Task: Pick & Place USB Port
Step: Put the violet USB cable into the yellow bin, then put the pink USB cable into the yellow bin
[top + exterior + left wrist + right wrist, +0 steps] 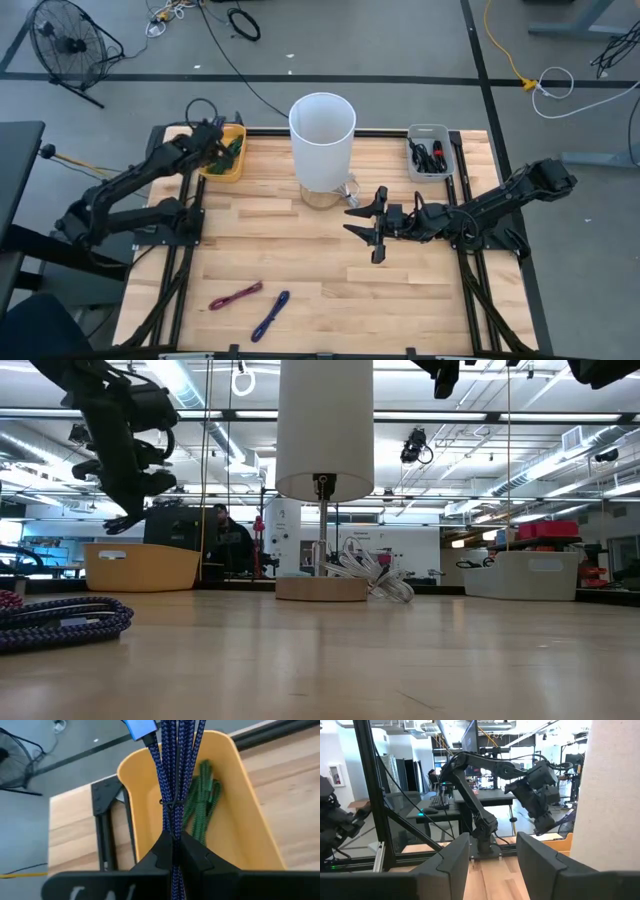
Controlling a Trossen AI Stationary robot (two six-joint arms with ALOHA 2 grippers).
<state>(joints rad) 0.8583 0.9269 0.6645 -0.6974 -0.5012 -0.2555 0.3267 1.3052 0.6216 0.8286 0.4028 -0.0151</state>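
Left gripper (172,840) holds its jaws clamped on a bundled blue USB cable (172,765) above the yellow bin (250,820); best lowered centrally before release. Right gripper (378,228) waits open-jawed mid-worktop.

Braided blue cable (172,780) over smooth yellow plastic bin (250,820); pale planked wood surface (300,270); matt white lampshade (322,140).

A tall white lamp (322,130) stands at the back middle of the wooden desk (300,260), with a clear bundle of cord (375,573) beside its base. A black fan (68,42) sits on the floor. Loose cables (555,82) lie there too, maybe power cords.
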